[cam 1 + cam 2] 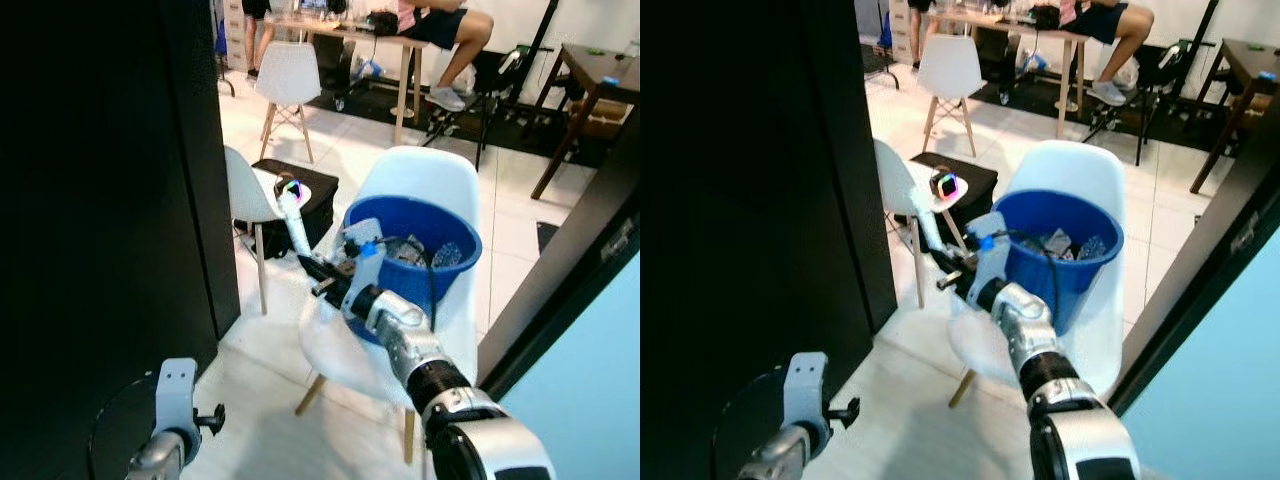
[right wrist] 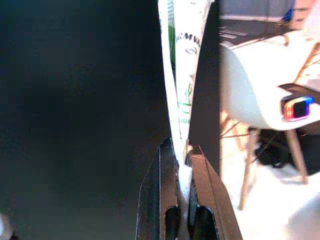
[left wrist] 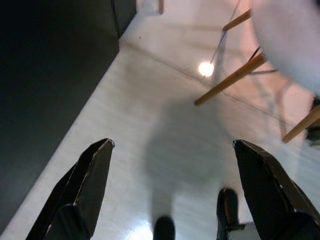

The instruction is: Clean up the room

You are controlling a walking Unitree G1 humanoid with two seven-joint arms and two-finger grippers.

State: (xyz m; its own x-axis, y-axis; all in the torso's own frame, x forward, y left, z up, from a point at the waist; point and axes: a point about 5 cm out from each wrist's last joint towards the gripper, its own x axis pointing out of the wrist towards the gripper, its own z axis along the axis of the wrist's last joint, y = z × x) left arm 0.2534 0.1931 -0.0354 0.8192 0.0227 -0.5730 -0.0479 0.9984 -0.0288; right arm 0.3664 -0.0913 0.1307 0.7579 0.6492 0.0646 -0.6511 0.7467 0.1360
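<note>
Right gripper clamped on a white wrapper left of the blue bucket on the white chair; wrapper pinched between 2 fingers in wrist view; left gripper spread wide above pale floor.

Three white chairs, one blue bucket, two wooden tables.

blue bucket on white chair; white wrapper with green print between black fingers
</note>
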